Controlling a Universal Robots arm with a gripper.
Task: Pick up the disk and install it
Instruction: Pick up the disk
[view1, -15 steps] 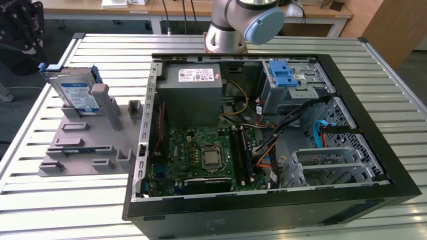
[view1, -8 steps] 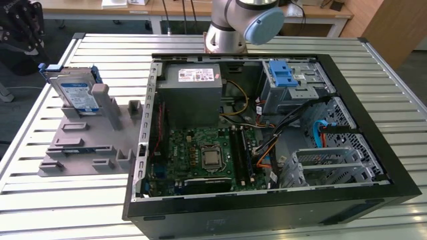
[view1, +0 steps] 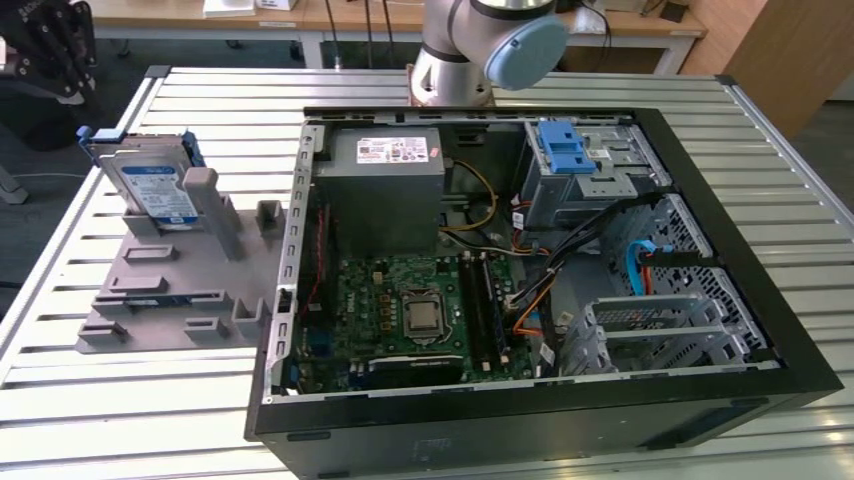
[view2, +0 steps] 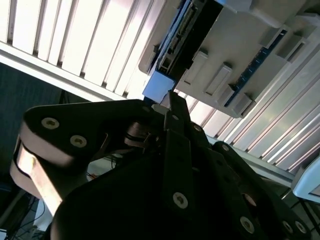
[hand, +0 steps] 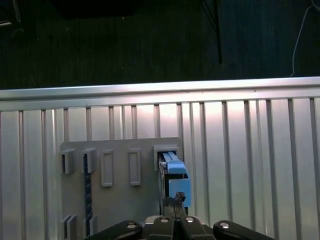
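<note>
Disk (view1: 155, 192): upright in grey holder (view1: 160, 290), near counter (view1: 767, 140) edge.
Gripper (hand: 175, 201): jaws clenched, empty, close to disk.

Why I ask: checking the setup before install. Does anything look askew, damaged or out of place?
Nothing stands out. The disk stands upright in its grey holder, beside the open case; the claw, shut, is not touching it.

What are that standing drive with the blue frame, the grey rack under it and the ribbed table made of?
The silver hard drive looks like bare metal under a paper label. Its bright blue frame looks like moulded plastic. The matte grey rack is probably plastic too, since it shows no shine. The slatted table gleams like brushed aluminium, though that is a guess.
</note>
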